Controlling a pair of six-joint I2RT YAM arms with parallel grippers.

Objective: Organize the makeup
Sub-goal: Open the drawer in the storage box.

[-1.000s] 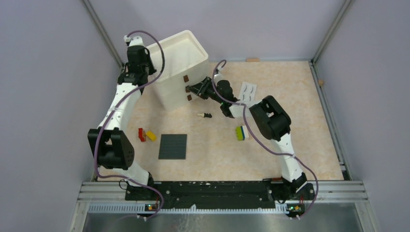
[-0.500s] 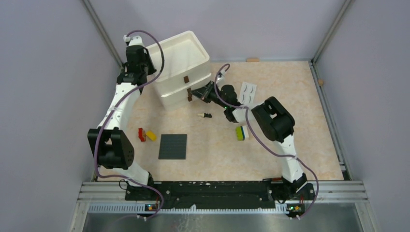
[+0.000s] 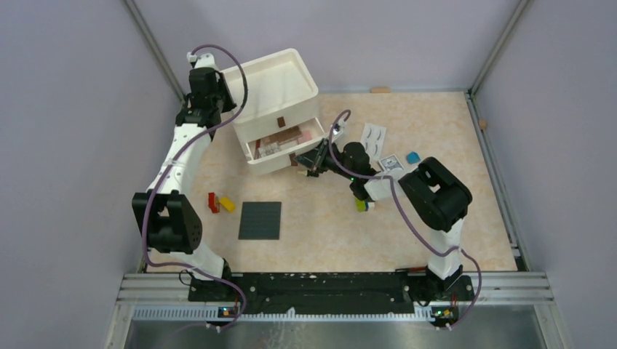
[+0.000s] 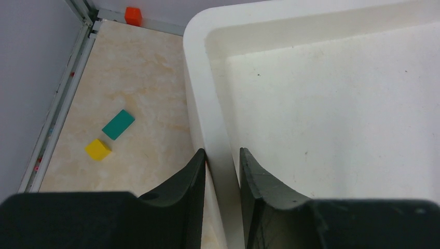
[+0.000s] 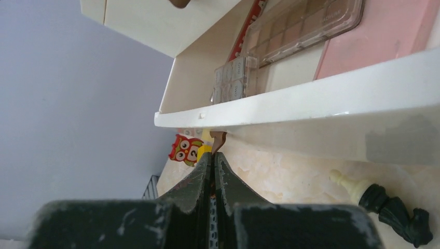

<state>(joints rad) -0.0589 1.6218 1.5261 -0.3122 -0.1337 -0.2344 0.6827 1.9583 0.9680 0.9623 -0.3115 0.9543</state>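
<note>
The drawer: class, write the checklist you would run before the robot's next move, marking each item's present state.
1. Lower drawer stands open: ok.
2. Right gripper shut on the drawer's brown handle: ok.
3. Left gripper clamped across the organizer rim, bracing the unit: ok.
4. Room left in the drawer beside the palette and pink compact: cannot tell.
5. All makeup stowed: not ok; the eyelash card lies on the table.
</note>
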